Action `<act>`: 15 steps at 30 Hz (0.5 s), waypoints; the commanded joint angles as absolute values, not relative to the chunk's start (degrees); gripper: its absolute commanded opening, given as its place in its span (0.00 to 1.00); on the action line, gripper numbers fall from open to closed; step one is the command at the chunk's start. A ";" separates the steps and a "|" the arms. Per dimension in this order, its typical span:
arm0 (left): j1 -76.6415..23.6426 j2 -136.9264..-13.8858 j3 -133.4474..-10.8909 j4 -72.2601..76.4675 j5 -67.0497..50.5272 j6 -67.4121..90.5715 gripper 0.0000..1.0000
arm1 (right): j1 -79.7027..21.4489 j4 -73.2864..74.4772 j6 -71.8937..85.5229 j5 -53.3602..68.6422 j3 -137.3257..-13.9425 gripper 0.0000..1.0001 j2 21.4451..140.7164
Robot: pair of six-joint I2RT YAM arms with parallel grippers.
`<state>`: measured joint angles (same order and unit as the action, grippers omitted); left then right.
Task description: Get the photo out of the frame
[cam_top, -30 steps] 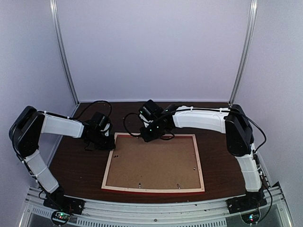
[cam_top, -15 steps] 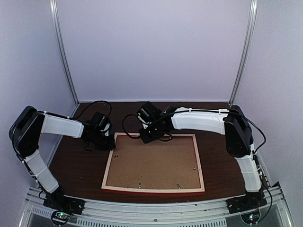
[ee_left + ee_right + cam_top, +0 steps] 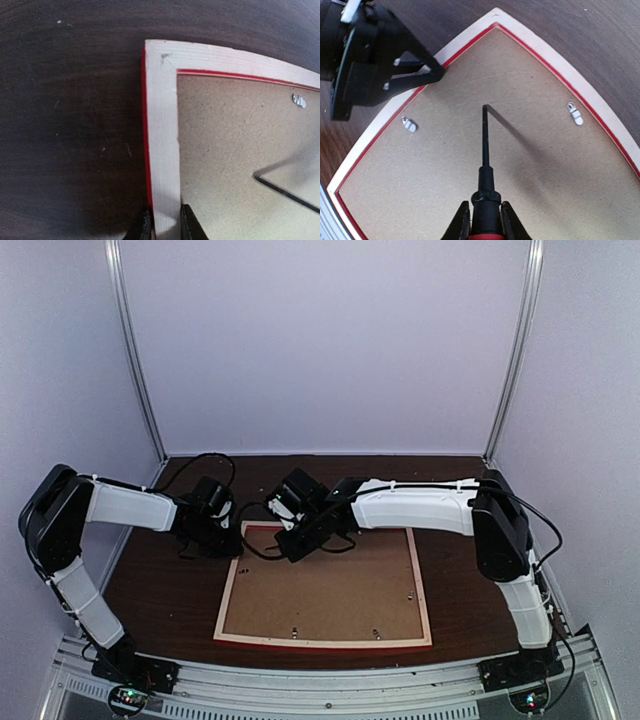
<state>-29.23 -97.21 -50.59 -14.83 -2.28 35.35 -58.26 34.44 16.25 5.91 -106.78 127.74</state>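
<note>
Two grips: my left gripper [image 3: 165, 226] clamps the frame [image 3: 161, 125] rim, near its far-left corner; right gripper [image 3: 485, 222] clamps the black tool [image 3: 484, 145]; frame looks stiff, light, best held by rim

The frame [image 3: 228, 596] lay on the counter [image 3: 160, 585], backing board [image 3: 330, 590] inside it; left fingers [image 3: 144, 227] straddled its far-left rim, the tool [image 3: 484, 142] over the board nearby.

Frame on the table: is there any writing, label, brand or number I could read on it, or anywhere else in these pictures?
None readable.
Pale rim of the frame and the backing board: no print.
Small dark mark at the rim's corner: too faint to read.
Metal tab: any stamp too small to read.
The tool: plain.
</note>
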 commanded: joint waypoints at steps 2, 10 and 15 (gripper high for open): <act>-29.52 -99.58 -48.89 -21.10 -1.49 34.98 0.19 | -59.85 38.42 13.70 9.25 -104.88 0.00 128.84; -29.53 -99.32 -48.86 -21.09 -1.65 34.85 0.19 | -58.67 38.57 16.39 5.23 -105.29 0.00 126.55; -29.53 -99.19 -48.75 -20.71 -1.92 34.72 0.19 | -56.33 37.79 18.29 4.48 -103.98 0.00 123.53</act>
<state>-29.23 -97.19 -50.59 -14.83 -2.15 35.48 -58.67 34.09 16.27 6.39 -105.93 127.02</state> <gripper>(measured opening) 0.191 0.185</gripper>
